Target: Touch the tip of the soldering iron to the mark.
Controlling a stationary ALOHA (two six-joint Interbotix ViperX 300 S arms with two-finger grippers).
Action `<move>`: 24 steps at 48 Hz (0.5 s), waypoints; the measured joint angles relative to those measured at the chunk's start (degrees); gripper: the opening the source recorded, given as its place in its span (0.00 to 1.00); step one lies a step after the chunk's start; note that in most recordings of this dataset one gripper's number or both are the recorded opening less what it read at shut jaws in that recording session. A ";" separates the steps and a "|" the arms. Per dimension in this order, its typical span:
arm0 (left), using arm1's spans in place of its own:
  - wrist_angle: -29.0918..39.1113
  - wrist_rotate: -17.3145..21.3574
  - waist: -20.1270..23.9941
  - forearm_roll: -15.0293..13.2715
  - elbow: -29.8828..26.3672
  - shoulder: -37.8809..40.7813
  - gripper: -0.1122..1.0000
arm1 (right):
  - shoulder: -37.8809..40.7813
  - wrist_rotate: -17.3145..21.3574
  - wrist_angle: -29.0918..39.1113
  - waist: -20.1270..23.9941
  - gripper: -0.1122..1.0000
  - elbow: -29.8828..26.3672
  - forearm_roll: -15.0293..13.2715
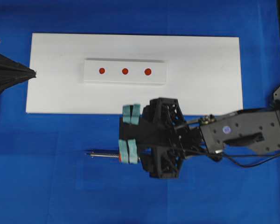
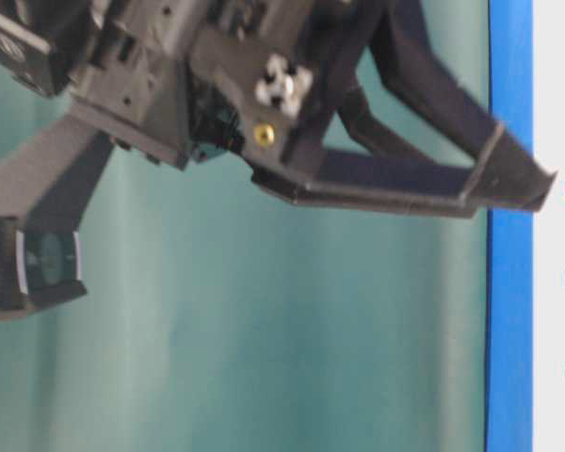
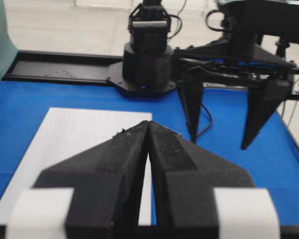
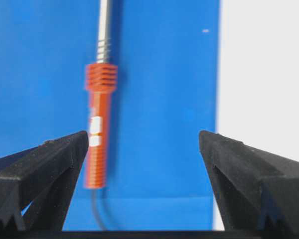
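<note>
- The right tool (image 1: 130, 135), a black lattice-framed claw with teal pads on its fingertips (image 1: 131, 113), hangs over the blue worktop (image 1: 46, 186) with its fingers spread wide apart and nothing between them.
- The soldering iron (image 1: 105, 153), a slim pen-like thing with a red-orange ribbed handle and a thin silver shaft, lies flat on the blue worktop, shaft pointing to the left in the overhead view, just below the front edge of the flat white rectangular board (image 1: 205, 93).
- In the right wrist view the iron's handle (image 4: 98, 134) sits close beside the left-hand finger (image 4: 45, 164), not centred in the gap (whether it touches that finger I cannot tell), and its black cord (image 4: 97, 211) trails from the handle's end.
- A smaller raised white block (image 1: 125, 71) rests on the board and carries three red round marks (image 1: 125, 71) in a row, well apart from the iron's tip.
- The left tool (image 3: 148, 130), black with white tape bands, has its two fingers pressed together on nothing, at the board's left end.
</note>
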 measured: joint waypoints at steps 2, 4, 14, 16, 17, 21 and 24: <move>0.00 0.00 0.00 0.00 0.00 0.00 0.12 | -0.09 -0.62 0.00 -1.32 0.88 -0.09 -0.26; 0.00 0.00 0.00 0.09 0.00 0.00 0.12 | 0.00 -1.32 0.09 -2.64 0.88 -0.09 -0.44; 0.00 0.00 0.00 0.00 0.00 0.00 0.12 | -0.35 -8.61 -0.26 -11.60 0.88 0.00 -0.44; 0.00 0.00 0.00 0.09 0.00 0.00 0.12 | -0.44 -9.58 -0.44 -13.36 0.88 -0.09 -0.26; 0.00 0.00 0.00 0.09 0.00 0.00 0.12 | -0.44 -9.93 -0.53 -14.15 0.88 -0.09 -0.18; 0.00 0.00 0.00 0.09 0.00 0.00 0.12 | -0.62 -11.34 -1.05 -16.44 0.88 -0.09 0.09; 0.00 0.00 0.00 0.09 0.00 0.00 0.12 | -0.88 -11.95 -1.23 -17.05 0.88 0.09 0.18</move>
